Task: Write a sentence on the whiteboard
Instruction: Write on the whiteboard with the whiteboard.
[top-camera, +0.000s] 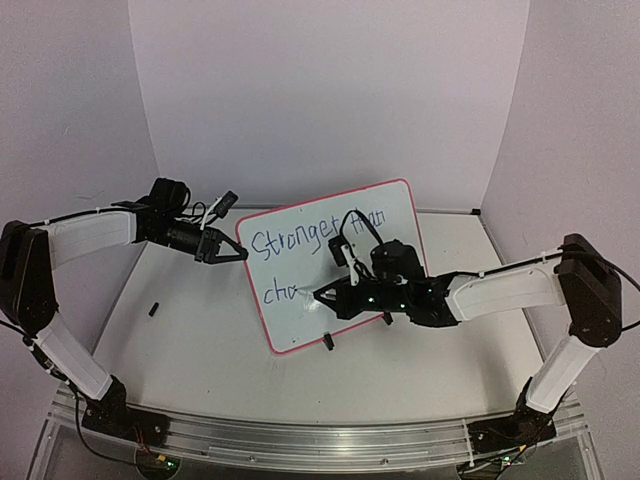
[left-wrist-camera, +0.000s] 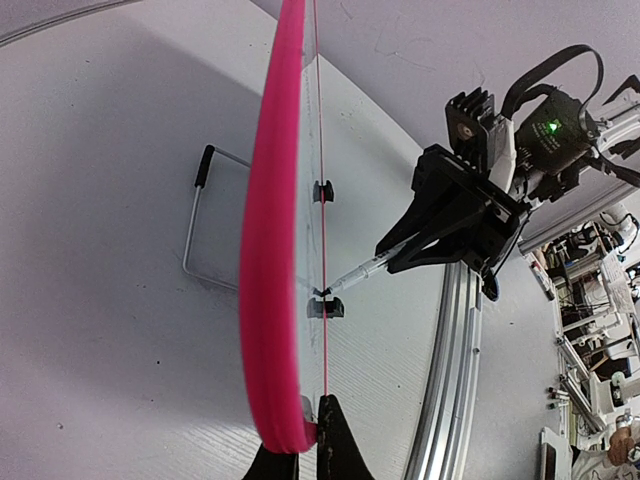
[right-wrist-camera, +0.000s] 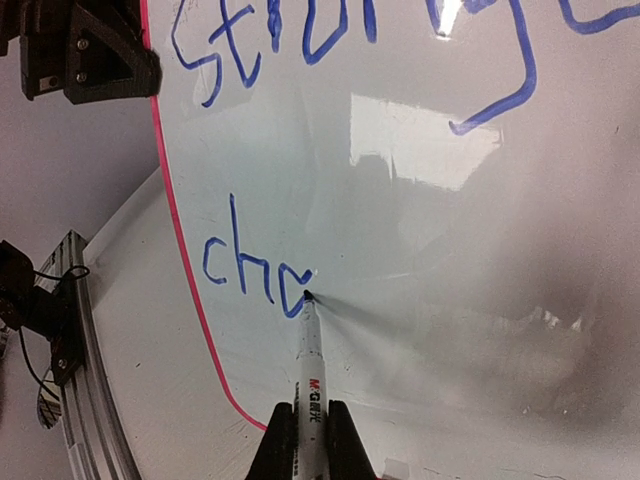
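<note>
This is a robotics lab, set up as a test cell. An aluminium rail (top-camera: 300, 440) runs along the near edge of a white table (top-camera: 200, 350). The left arm (top-camera: 70, 360) and right arm (top-camera: 590, 295) are bolted at its ends, with loose wiring (top-camera: 150, 452) just below it. Plain white backdrop panels (top-camera: 330, 90) enclose the table beyond the rail. Behind the rail, the left wrist view shows cluttered equipment benches (left-wrist-camera: 590, 300).

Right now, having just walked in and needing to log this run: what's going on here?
The left hand grips the whiteboard by its left edge, steadying it upright. The right hand holds a marker with its tip on the board. The sentence is partly written in blue: the top line reads "Stronger than", and the second line has only about three letters, "cha".
</note>
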